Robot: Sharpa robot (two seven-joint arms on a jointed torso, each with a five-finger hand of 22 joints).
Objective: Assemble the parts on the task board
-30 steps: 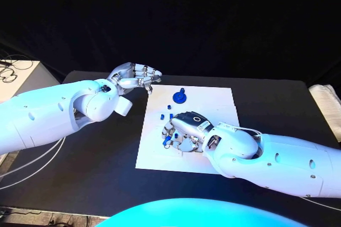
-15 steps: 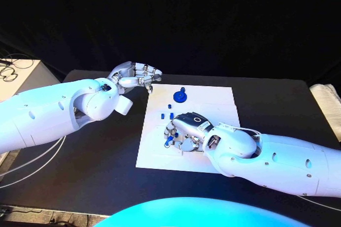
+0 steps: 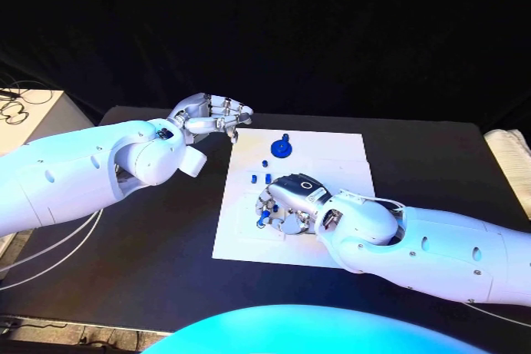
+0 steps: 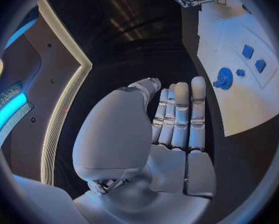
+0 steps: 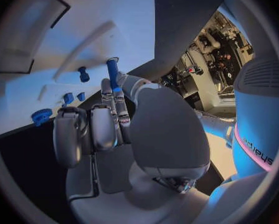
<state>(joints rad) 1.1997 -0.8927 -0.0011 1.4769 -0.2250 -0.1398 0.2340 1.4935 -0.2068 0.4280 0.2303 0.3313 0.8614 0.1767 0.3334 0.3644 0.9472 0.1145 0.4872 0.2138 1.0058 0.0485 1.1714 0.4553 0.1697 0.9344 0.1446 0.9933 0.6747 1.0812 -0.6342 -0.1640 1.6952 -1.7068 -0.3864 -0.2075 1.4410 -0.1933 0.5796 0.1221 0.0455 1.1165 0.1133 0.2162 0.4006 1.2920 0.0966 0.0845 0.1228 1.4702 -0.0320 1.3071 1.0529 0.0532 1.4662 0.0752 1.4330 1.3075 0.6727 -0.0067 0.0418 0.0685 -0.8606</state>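
Right hand (image 3: 290, 204) down over the middle of the task board (image 3: 332, 150), pinching a long blue peg (image 5: 112, 72) between thumb and fingers, long axis running on past the fingertips. Lying beyond that tip: small blue parts (image 5: 72, 97), and a blue round part (image 3: 281, 147) near the board's far edge. Looks like a placing step, right hand much the nearer. Left hand (image 3: 210, 117) hovering off the far left corner, fingers curled in, holding nothing.

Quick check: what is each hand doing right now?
Left hand: holds nothing, fingers curled in, at the task board's far left corner.
Right hand: pinches a blue part over the board.
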